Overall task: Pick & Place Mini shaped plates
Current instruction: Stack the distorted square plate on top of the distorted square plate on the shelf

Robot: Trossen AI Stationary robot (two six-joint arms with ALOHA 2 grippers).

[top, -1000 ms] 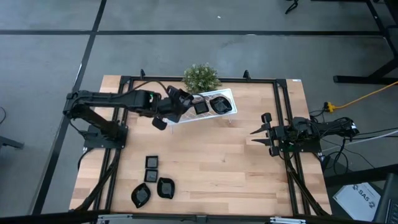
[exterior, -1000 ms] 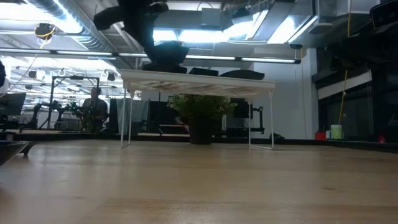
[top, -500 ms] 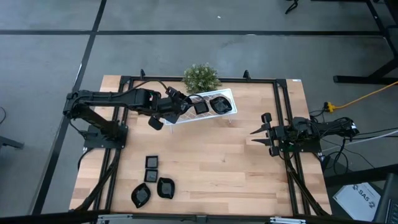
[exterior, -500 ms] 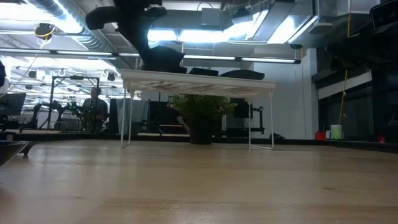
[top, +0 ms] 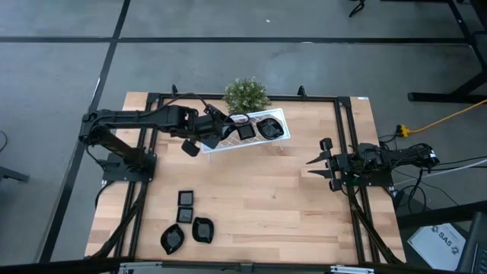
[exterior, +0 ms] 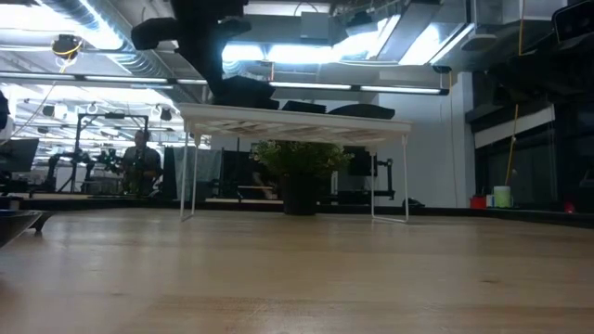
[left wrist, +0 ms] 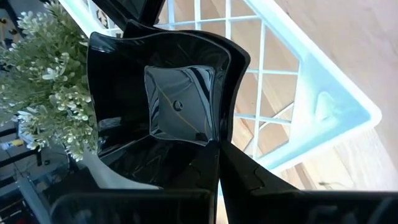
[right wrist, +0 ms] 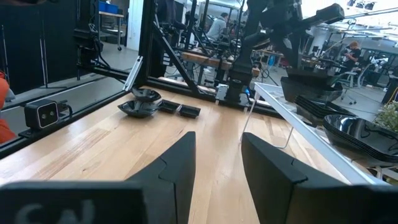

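High view, left claw (top: 215, 128) pinching dish (left wrist: 168, 99) over rack (top: 283, 122), plant (top: 246, 94) beside.

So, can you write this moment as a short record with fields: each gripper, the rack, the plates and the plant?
left gripper: shut on a square black plate, at the left end of the white rack
right gripper: open, empty, waiting at the table's right side
plates on rack: two others
plates on table: four, near the front left
plant: behind the rack at the far edge
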